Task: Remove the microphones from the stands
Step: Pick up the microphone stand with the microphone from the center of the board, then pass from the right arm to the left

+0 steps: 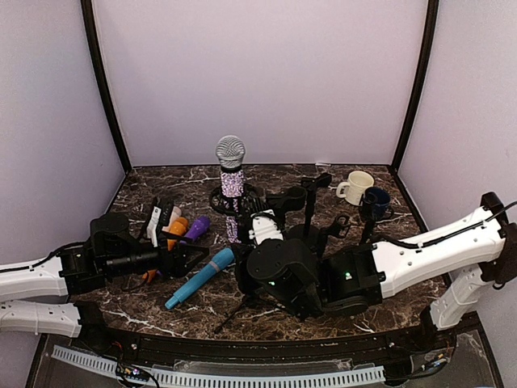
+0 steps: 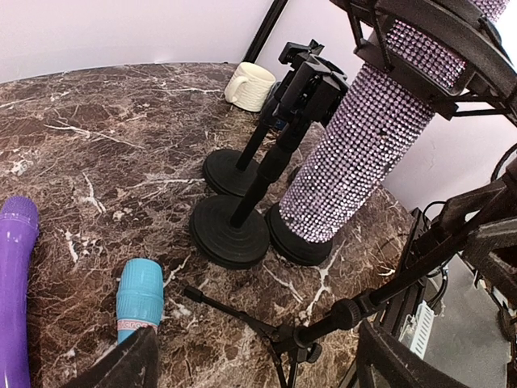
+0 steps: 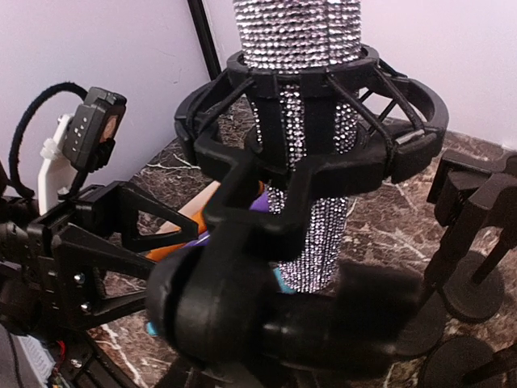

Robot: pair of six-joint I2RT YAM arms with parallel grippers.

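Dark marble tabletop (image 1: 161, 182) held the sparkly rhinestone-covered microphone (image 1: 232, 174) upright in its black ring-shaped shock-mount stand (image 3: 307, 145), just ahead of the left gripper (image 2: 258, 356), whose jaws were spread wide and empty. Whether the right gripper (image 1: 257, 229) was gripping, I couldn't tell.

White arms (image 1: 436, 245), black joints (image 1: 279, 271)

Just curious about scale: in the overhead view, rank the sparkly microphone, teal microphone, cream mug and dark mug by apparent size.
Sparkly microphone
Teal microphone
Cream mug and dark mug: alike, so unranked.
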